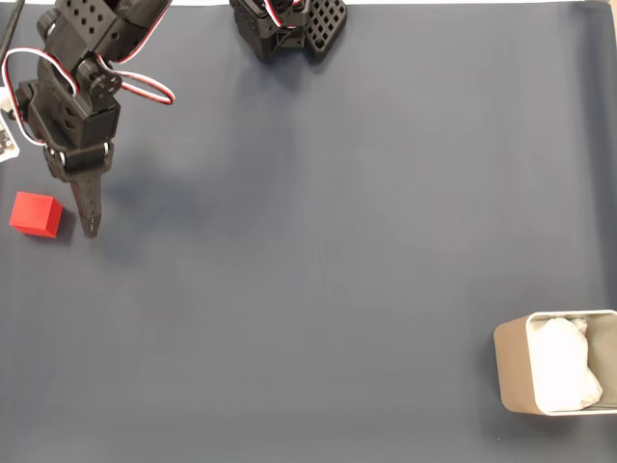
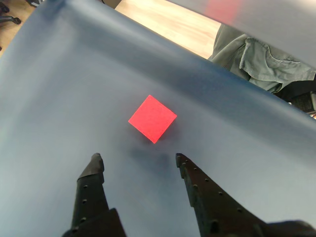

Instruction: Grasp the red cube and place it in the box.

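The red cube lies on the dark blue mat near the left edge of the fixed view. My black gripper hangs just to its right, apart from it. In the wrist view the cube sits a short way ahead of my gripper, whose two fingers stand wide open with nothing between them. The box, beige with white paper inside, rests at the bottom right corner of the fixed view, far from the arm.
The arm's black base stands at the mat's top edge. Beyond the mat's far border in the wrist view lie wooden floor and a green cloth. A white object sits at the left edge.
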